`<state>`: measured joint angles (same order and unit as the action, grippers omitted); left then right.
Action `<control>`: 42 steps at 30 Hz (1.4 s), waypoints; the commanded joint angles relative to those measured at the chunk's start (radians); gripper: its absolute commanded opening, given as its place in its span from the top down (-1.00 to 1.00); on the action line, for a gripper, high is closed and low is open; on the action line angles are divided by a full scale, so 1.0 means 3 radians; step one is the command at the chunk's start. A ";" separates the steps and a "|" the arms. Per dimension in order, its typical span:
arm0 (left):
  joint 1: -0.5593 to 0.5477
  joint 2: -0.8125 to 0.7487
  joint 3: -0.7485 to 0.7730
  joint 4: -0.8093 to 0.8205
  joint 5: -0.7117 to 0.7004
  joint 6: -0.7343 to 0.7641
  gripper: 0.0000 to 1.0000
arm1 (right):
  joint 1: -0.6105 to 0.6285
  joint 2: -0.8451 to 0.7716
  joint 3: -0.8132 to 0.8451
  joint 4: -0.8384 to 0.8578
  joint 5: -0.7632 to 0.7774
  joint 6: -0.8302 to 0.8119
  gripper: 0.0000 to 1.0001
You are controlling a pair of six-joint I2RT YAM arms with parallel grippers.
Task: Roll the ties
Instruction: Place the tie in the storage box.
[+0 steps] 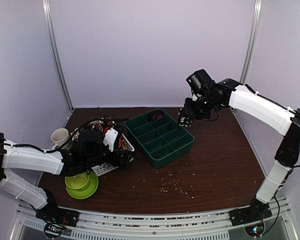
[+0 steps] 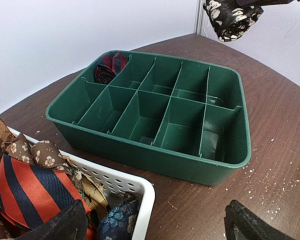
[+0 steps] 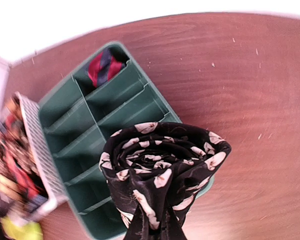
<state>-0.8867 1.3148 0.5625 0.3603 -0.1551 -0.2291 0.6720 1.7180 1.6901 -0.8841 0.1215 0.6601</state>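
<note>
One tie held: black tie, rolled up, cream flowers on it, up in the air off the table.
Right gripper: pinched on that roll. The cloth covers its fingertips in the wrist view, but the fingers sit nearly closed.
Left gripper: wide open, nothing in it, low by the basket of loose ties.
Tray: green, many slots. One far corner slot has a rolled red tie; the others I can see look empty.
Tray from the roll: below it and a bit toward the left arm. The roll hangs over the tray's far right corner.
Roll's end: the swirl faces my right wrist camera.
Nearer arm: neither, both are about equally near the tray.
Next move, I think: down and a little inward, into an empty slot.
</note>
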 commanded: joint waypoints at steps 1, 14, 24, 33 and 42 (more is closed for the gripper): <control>0.0027 -0.0087 -0.0047 0.0229 -0.0018 -0.0021 -0.96 | -0.0184 -0.0044 -0.0032 -0.0074 -0.0461 0.0979 1.00; 0.0026 -0.0133 -0.0154 0.0292 -0.0067 -0.0090 -0.96 | -0.0282 0.0180 -0.0303 0.0123 -0.0968 0.1701 1.00; 0.0026 -0.0121 -0.0171 0.0307 -0.0107 -0.0095 -0.96 | -0.0310 0.0450 -0.0312 0.0057 -0.0937 0.1749 1.00; 0.0029 -0.0138 -0.0193 0.0282 -0.0152 -0.0092 -0.96 | -0.0388 0.0665 -0.0384 0.0074 -0.1129 0.1876 1.00; 0.0027 -0.0104 -0.0166 0.0287 -0.0151 -0.0095 -0.96 | -0.0369 0.0715 -0.0604 0.0299 -0.1246 0.2172 1.00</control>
<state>-0.8848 1.2938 0.5163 0.3958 -0.1871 -0.2447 0.5552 1.8973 1.5379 -0.8345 -0.2539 1.2591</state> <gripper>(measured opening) 0.978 0.051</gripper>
